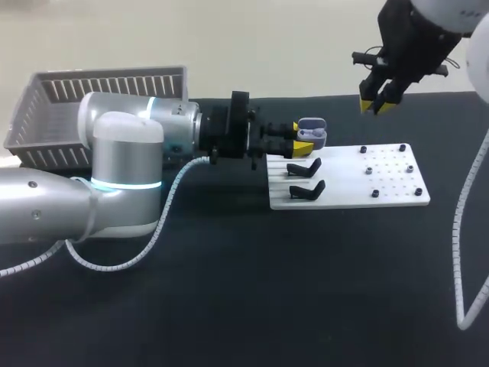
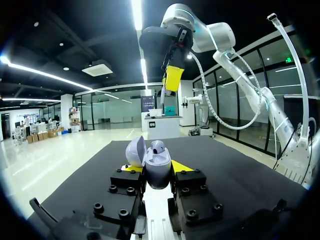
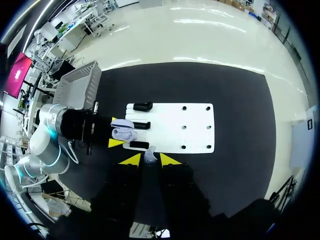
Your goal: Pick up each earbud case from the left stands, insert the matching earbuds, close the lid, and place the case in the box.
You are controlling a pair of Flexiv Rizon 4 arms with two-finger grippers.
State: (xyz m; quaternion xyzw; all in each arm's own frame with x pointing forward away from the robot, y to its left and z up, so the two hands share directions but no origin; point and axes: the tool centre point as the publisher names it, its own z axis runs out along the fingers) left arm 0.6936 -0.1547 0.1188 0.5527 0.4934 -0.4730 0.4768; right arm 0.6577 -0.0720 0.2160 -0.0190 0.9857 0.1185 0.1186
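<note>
My left gripper [image 1: 303, 138] is shut on a pale grey earbud case [image 1: 312, 131] and holds it just above the back left corner of the white board [image 1: 348, 187]. In the left wrist view the case [image 2: 159, 172] sits upright between the yellow tips, lid [image 2: 135, 151] swung open, one earbud showing inside. High above the board's back right hangs my right gripper [image 1: 378, 104]. In its own view the right gripper [image 3: 150, 160] is shut on a small whitish earbud [image 3: 150, 155], with the case [image 3: 124, 133] ahead and to one side.
Three empty black stands [image 1: 304, 167] [image 1: 307, 189] sit on the board's left part, small black pegs [image 1: 368, 170] on its right part. A grey slatted basket [image 1: 99, 103] stands at the back left behind my left arm. A black mat covers the table.
</note>
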